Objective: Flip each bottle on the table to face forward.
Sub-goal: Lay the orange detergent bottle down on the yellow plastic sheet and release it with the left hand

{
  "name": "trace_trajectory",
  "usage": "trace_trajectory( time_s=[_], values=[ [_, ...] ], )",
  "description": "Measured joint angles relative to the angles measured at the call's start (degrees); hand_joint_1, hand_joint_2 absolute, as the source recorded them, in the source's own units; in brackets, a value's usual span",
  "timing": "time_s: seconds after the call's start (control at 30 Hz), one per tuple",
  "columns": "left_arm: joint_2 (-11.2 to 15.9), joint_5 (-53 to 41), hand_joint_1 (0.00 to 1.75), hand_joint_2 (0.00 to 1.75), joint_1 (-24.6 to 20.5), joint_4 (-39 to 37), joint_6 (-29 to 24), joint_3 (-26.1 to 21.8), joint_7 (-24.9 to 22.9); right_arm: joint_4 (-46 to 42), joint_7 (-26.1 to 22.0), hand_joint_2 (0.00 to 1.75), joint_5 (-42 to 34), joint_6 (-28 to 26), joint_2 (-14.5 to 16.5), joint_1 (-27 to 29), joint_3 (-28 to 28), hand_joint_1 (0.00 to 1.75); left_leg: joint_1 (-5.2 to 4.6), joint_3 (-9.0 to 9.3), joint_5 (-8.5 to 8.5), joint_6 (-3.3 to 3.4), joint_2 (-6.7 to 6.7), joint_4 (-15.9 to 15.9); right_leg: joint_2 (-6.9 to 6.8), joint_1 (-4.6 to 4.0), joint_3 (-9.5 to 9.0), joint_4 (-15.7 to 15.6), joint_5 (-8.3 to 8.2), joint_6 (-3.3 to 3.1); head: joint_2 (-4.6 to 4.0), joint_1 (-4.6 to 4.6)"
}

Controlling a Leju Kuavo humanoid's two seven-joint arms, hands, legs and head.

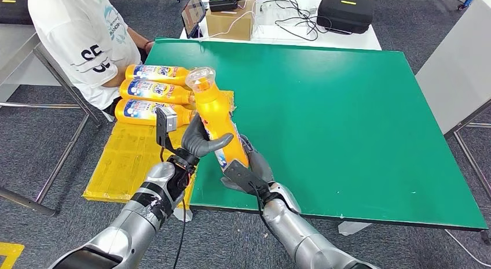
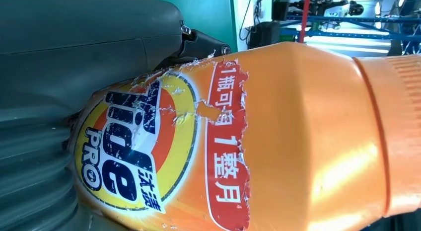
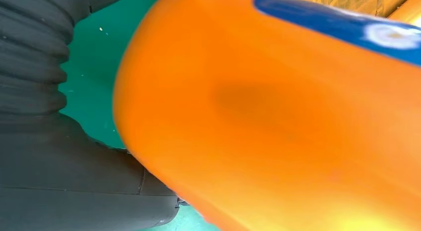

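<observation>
Both hands are gripping one orange bottle above the near left corner of the green table — the left hand is wrapping its thumb and fingers around the middle, while the right hand is cupping the base. The bottle is tilting with its clear cap pointing away from the robot, its torn label facing the left wrist camera. Three more bottles are lying side by side just beyond it, next to a seated person.
</observation>
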State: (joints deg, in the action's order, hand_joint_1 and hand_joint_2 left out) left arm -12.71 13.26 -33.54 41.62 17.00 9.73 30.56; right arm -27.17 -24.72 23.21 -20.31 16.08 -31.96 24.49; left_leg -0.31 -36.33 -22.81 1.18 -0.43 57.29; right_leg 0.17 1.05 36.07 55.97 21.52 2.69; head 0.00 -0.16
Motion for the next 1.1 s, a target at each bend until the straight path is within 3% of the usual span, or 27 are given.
trace_trajectory(
  time_s=[0.23,0.5,0.67,0.83,1.1],
  values=[
    [0.37,-0.18,1.75,1.75,-0.03,0.53,-2.4,-0.54,1.19,-0.03,-1.19,1.75,-1.39,-0.78,-0.15,0.33,-0.91,0.0,0.0,-0.01,0.0,0.0,0.0,0.0,0.0,0.0,0.0,0.0,0.0,0.0,0.02,0.01],
    [5.48,-17.45,1.75,1.75,-3.16,-2.86,-16.61,-0.41,8.43,-2.11,-4.3,1.75,-4.72,-2.03,-1.14,0.71,-4.11,0.0,0.03,0.0,0.02,-0.02,0.02,0.0,0.01,-0.03,0.01,0.01,0.0,0.0,0.01,0.0],
    [7.72,-24.99,1.75,1.75,-5.07,-6.26,-22.19,0.21,8.26,-3.41,-5.6,1.75,-6.22,-2.1,-1.44,0.92,-5.48,0.0,0.02,0.0,0.03,-0.03,0.01,0.0,0.0,-0.02,0.0,0.02,0.0,0.0,0.0,0.01],
    [12.01,-39.16,1.75,1.75,-7.24,-11.31,-31.79,3.22,6.18,-7.61,-7.41,1.75,-9.2,-2.4,-2.45,2.41,-7.69,0.0,0.02,0.0,0.03,-0.03,0.07,0.0,0.02,-0.01,0.03,0.02,0.0,0.0,0.0,0.02],
    [20.26,-60.2,1.75,1.75,-9.92,-17.23,-33.33,11.53,2.45,-16.05,-7.68,1.75,-12.21,-1.69,-5.28,6.39,-10.77,0.0,0.05,-0.01,0.03,-0.04,0.09,-0.01,0.02,-0.04,0.07,0.02,0.01,-0.02,0.01,0.02]
  ],
)
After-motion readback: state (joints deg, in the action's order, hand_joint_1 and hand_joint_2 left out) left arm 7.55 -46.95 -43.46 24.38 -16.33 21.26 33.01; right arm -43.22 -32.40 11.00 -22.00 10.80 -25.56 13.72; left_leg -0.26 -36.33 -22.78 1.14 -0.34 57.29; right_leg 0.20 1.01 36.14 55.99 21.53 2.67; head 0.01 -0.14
